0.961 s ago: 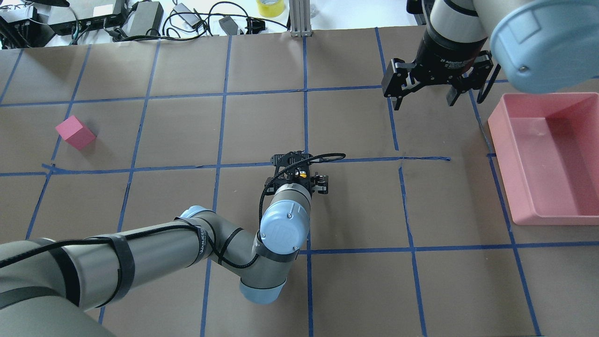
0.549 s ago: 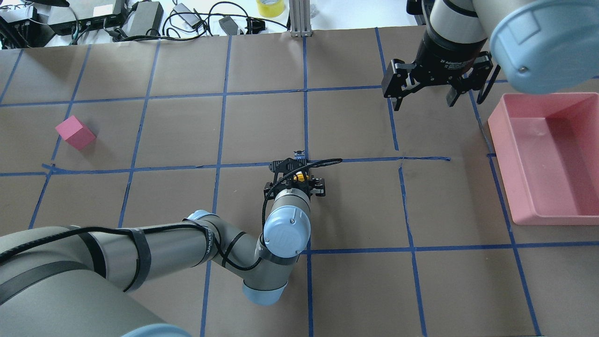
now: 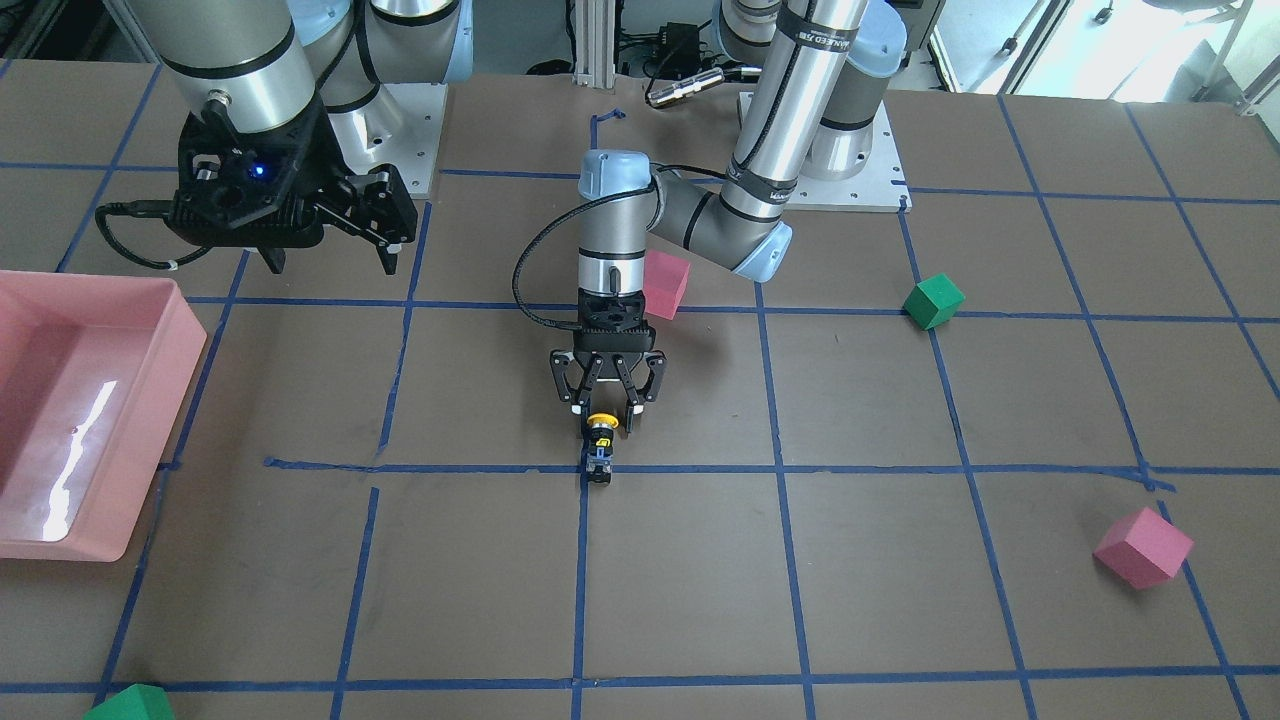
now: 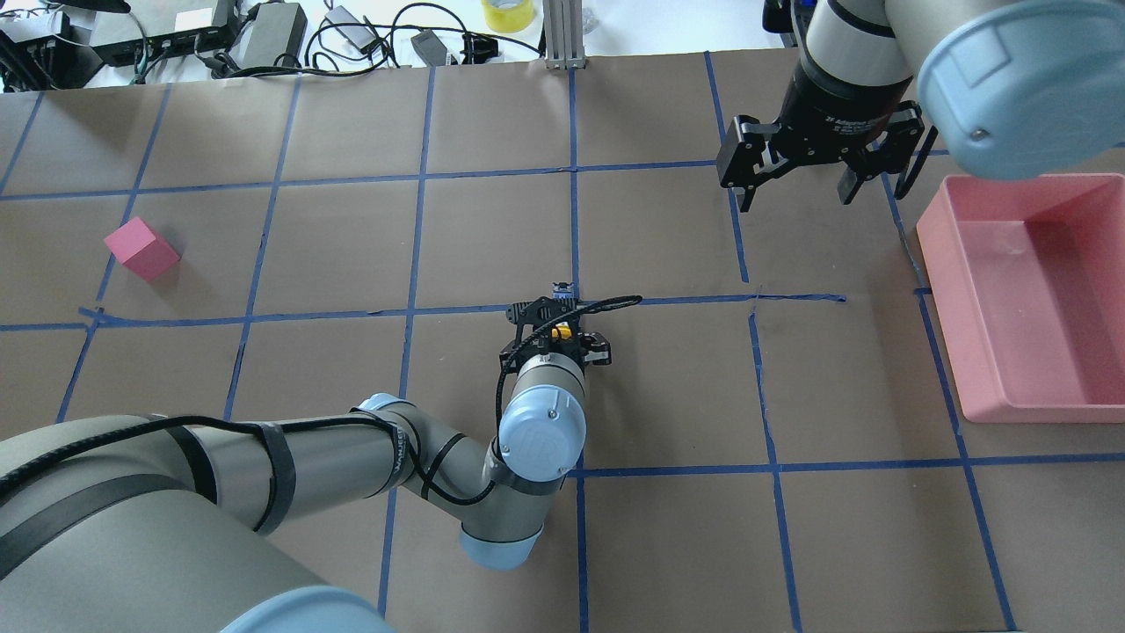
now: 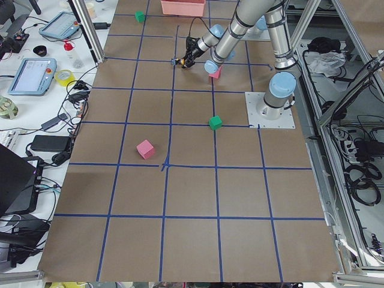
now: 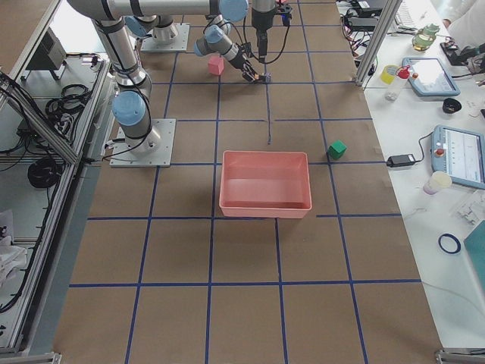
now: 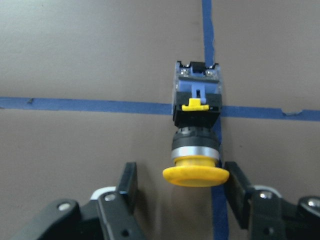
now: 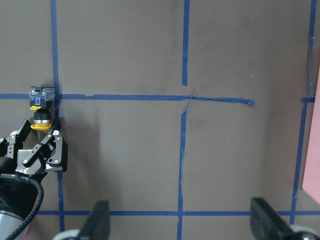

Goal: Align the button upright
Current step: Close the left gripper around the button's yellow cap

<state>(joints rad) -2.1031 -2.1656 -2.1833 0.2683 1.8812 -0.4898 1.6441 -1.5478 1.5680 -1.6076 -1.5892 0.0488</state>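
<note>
The button [image 7: 196, 127] lies on its side on a blue tape crossing, its yellow cap [image 7: 196, 175] towards my left gripper and its grey-blue base pointing away. My left gripper [image 7: 181, 192] is open and low over the table, with one finger on each side of the cap and not gripping it. The button also shows in the front view [image 3: 600, 445] and the overhead view [image 4: 560, 289], just beyond the left gripper [image 3: 604, 410] [image 4: 555, 327]. My right gripper [image 4: 795, 195] [image 3: 332, 262] is open, empty and held high, far from the button.
A pink tray [image 4: 1037, 411] stands at the table's right edge. One pink cube [image 4: 141, 249] lies far left and another pink cube [image 3: 665, 285] sits behind the left arm. A green cube [image 3: 933, 302] and a second green cube [image 3: 130, 703] lie apart from these.
My left gripper has moved down towards the table, and the button's base now shows beyond the fingertips. The right arm has hardly moved.
</note>
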